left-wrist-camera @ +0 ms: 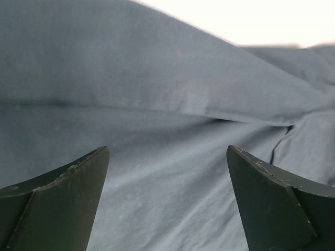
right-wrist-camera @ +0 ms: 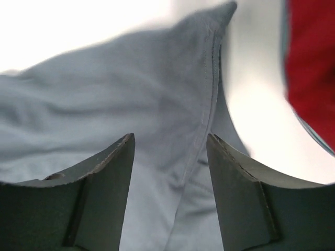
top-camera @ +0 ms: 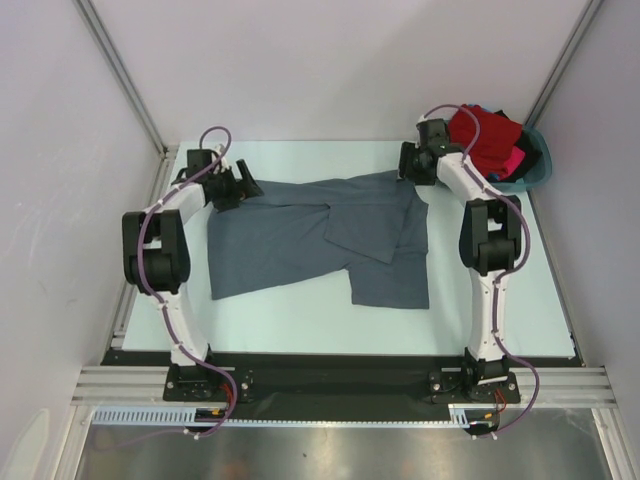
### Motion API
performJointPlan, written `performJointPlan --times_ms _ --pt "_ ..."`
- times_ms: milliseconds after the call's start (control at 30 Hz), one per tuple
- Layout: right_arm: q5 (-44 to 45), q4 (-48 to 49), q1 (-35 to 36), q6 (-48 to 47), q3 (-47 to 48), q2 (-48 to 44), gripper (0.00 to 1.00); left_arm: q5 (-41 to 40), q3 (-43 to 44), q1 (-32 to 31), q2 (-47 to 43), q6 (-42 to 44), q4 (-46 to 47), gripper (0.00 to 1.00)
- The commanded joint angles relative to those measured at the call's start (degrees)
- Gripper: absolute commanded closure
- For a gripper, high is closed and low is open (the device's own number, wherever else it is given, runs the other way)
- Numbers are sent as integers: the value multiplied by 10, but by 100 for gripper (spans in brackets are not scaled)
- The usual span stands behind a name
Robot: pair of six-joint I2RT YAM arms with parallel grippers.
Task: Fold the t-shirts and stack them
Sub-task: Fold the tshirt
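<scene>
Grey t-shirt [top-camera: 290,245] half-folded, long axis left-right.

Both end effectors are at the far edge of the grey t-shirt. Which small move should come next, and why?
Probably open the right end effector wider and draw it back from the stitched hem of the grey t-shirt. Its jaws stand apart with that hem between them, and the left end effector is open too, so nothing seems gripped any more.

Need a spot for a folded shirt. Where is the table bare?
Bare: the near strip of table between the grey t-shirt and the arm bases, and the far strip behind it. Crowded: far-right corner, basin and right gripper.
</scene>
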Motion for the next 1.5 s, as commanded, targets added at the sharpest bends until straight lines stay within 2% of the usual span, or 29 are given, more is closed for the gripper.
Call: performJointPlan --times_ms 0,167,333,467,800,1067,1467 --pt "2 15 8 -29 -6 -99 36 -21 -48 -14 -50 -17 13 0" --pt "-38 -20 3 8 -20 -130 38 -14 -97 -88 -103 -43 37 0" --pt "-117 38 -11 79 -133 -149 45 -16 -106 -152 -106 -55 54 0" --pt "-139 78 -20 102 -213 -178 47 -23 -119 -166 -98 -58 60 1" --pt "-152 95 -21 90 -367 -286 47 -45 -242 -184 -162 -73 101 0" --pt "-179 122 -26 107 -365 -249 48 -52 -240 -185 -150 -64 85 0" --pt "-169 134 -29 126 -283 -158 48 -71 -232 -185 -157 -50 65 0"
